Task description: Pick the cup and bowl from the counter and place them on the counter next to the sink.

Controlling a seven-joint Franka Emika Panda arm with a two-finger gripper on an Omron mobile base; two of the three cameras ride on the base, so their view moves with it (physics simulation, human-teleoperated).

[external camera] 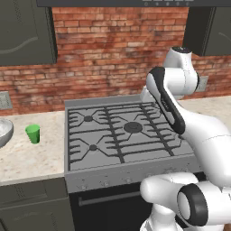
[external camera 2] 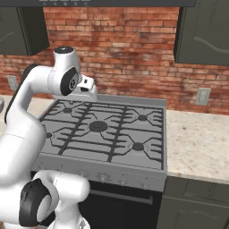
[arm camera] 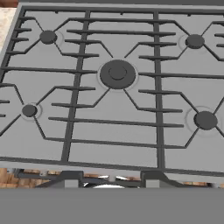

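So, going from the left side in the left base view, we see the bowl (external camera: 4, 131) at the very edge of the picture, partly cut off, standing on the beige speckled surface (external camera: 31, 158). Just beside it, to the right, stands the cup (external camera: 33, 134), upright and bright green, apart from the bowl and not touching it. Further right comes the grey gas stove (external camera: 122, 135) with its dark grates, set between two parts of the surface, and behind everything runs the red brick wall (external camera: 108, 49). Above the back of the stove our white arm (external camera: 173, 97) bends over, with the hand hanging high over the burners. In the right base view the same hand (external camera 2: 87, 89) is above the rear left part of the stove, and the surface continues on the right of the stove (external camera 2: 197, 143). In the hand view our two finger tips (arm camera: 70, 178) rise at the bottom edge; the jaws stand apart with nothing between them, far from the cup and the bowl.
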